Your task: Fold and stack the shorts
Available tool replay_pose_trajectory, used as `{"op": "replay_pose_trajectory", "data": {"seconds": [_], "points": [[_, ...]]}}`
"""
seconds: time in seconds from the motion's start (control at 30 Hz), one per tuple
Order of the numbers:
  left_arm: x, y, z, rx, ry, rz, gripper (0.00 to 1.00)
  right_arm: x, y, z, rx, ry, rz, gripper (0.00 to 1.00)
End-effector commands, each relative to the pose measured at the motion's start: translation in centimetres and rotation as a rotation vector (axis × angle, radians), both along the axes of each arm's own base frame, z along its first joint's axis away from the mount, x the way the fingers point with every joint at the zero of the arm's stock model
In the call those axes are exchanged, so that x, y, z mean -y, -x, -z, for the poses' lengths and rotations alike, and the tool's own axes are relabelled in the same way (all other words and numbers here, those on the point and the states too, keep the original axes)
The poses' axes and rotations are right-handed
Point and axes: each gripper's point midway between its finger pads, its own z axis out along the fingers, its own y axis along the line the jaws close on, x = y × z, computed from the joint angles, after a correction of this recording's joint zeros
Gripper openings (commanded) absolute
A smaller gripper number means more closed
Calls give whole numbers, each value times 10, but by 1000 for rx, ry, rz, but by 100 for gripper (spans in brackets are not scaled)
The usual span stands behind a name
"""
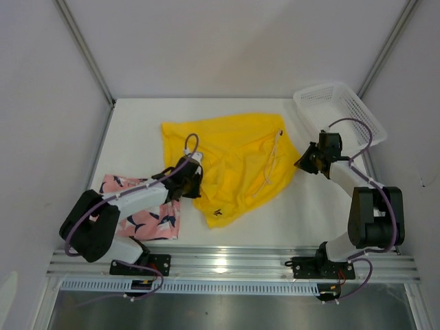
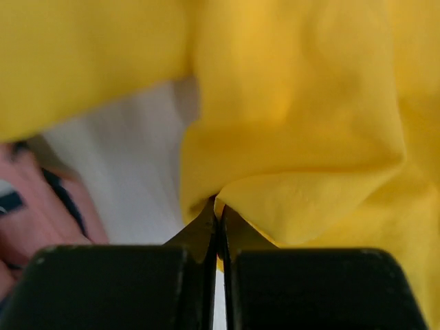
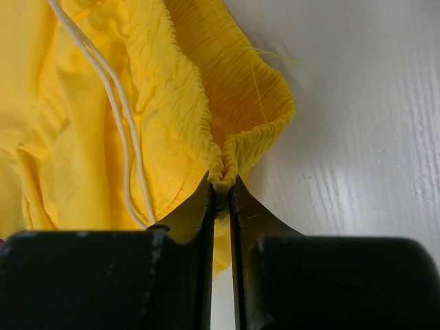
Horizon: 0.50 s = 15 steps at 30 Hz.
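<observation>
Yellow shorts lay spread on the table, with the pink shorts beside them. My left gripper pinched an edge fold, my right gripper the gathered waistband. Fabric light, limp, probably slippery; I judged the elastic the surer hold.

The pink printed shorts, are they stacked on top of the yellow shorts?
No, the pink printed shorts lie flat on the table at the near left, beside the yellow shorts rather than on them.

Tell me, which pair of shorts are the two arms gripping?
The plain yellow shorts: the left fingers and right fingers each pinch its edge. The pink leafy-print pair lies under the left arm, not gripped.
</observation>
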Motion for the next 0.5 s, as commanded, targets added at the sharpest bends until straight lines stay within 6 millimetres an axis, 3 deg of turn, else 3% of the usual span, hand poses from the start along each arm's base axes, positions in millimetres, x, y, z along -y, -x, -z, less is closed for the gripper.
{"op": "replay_pose_trajectory", "data": {"seconds": [0.0,0.1,0.17,0.2,0.27,0.3,0.4,0.43,0.47], "points": [[-2,-70,-43,123,180,-56,0,24,-5,-23,95,-38,121,0],[-26,-123,-77,191,197,-150,0,29,3,-18,84,-44,148,0],[-47,-144,-74,178,204,-207,0,24,14,-13,74,-65,151,0],[-49,-163,-93,216,233,-218,0,20,19,-11,73,-77,146,0],[-58,-176,-76,156,241,-238,0,9,34,-11,83,-98,132,0],[-59,-197,-94,193,260,-243,0,-1,41,-10,77,-90,103,0],[-79,-224,-83,172,266,-298,0,-10,57,-11,62,-54,71,0],[-82,-241,-100,210,287,-300,0,-15,62,-12,58,-49,48,0],[-92,-247,-96,198,288,-322,0,-17,66,-13,62,-36,36,0]]}}
